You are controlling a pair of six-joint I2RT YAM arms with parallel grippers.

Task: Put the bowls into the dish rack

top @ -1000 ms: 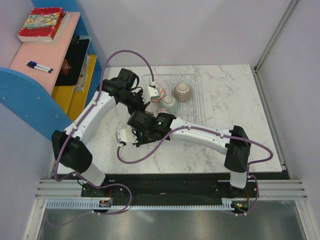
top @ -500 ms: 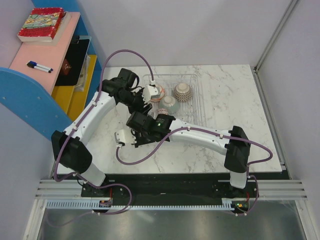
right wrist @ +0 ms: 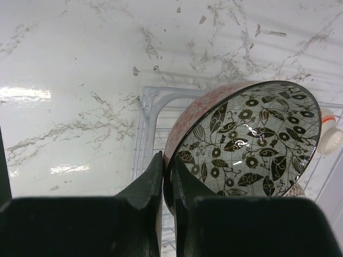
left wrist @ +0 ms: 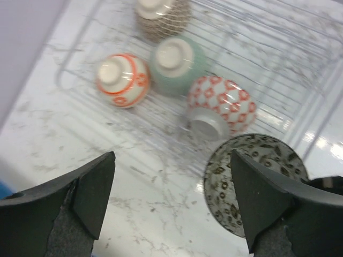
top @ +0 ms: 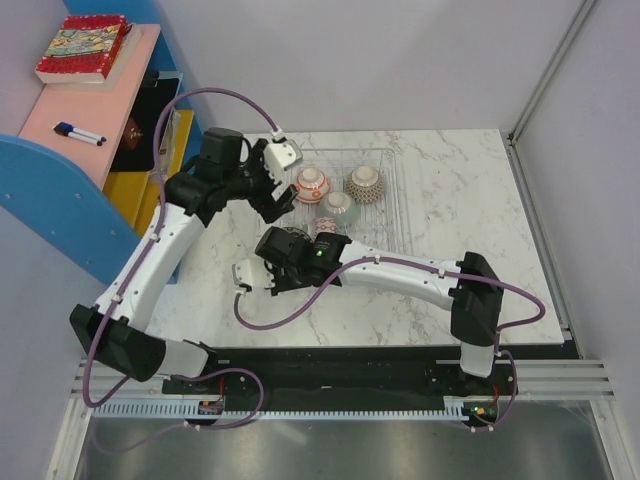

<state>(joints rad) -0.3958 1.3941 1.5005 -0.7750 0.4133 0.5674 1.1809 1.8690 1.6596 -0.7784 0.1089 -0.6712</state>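
From my top view, the white, grey-veined marble table (top: 460, 200) fills the middle of the cell. The only thing I can see resting directly on it is the silver wire dish rack (top: 393, 185), flat near the far edge, left of centre, with marble showing on its left, right and near sides.

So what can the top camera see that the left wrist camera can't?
Only the top view: the book and the pens on the pink shelf. Clear only in the left wrist view: the black flowery bowl, mostly hidden under the right arm from above. Both: the dish rack, the orange-ringed bowl, the green bowl and the red-patterned bowl.
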